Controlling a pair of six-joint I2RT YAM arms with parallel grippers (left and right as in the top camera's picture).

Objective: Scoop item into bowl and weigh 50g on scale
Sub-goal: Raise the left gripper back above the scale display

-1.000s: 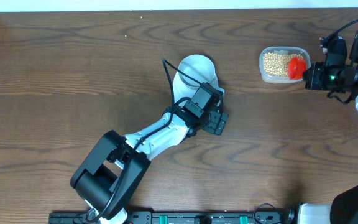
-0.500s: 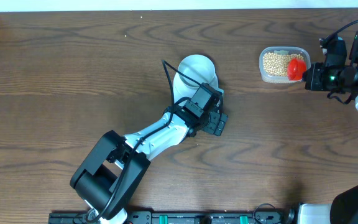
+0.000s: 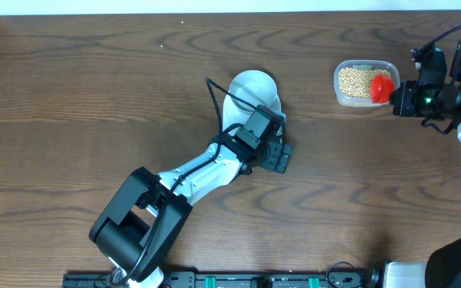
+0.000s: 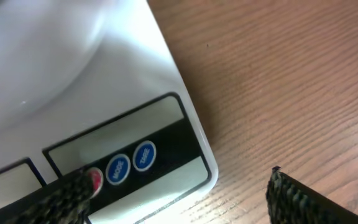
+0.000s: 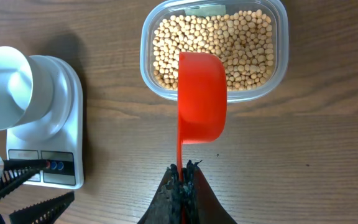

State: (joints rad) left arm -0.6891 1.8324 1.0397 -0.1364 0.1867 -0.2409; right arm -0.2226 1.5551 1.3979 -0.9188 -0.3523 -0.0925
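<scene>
The pale bowl (image 3: 254,88) stands on the white scale (image 3: 282,118); both also show in the right wrist view, the bowl (image 5: 8,87) and the scale (image 5: 51,127). My left gripper (image 3: 275,155) is open at the scale's front edge (image 4: 166,93). One of its fingers (image 4: 73,194) rests at the red button beside two blue ones. My right gripper (image 5: 182,171) is shut on the handle of a red scoop (image 5: 201,99). It holds the scoop over the near rim of the clear tub (image 5: 279,68) of beans (image 5: 241,43). No beans show on the scoop.
The tub (image 3: 364,101) sits at the back right of the wooden table, with the right arm beside it. The left arm stretches from the front left up to the scale. The scale's display (image 4: 117,134) looks blank.
The left arm has shifted very slightly to the left at the scale. The right arm and scoop have not moved.
</scene>
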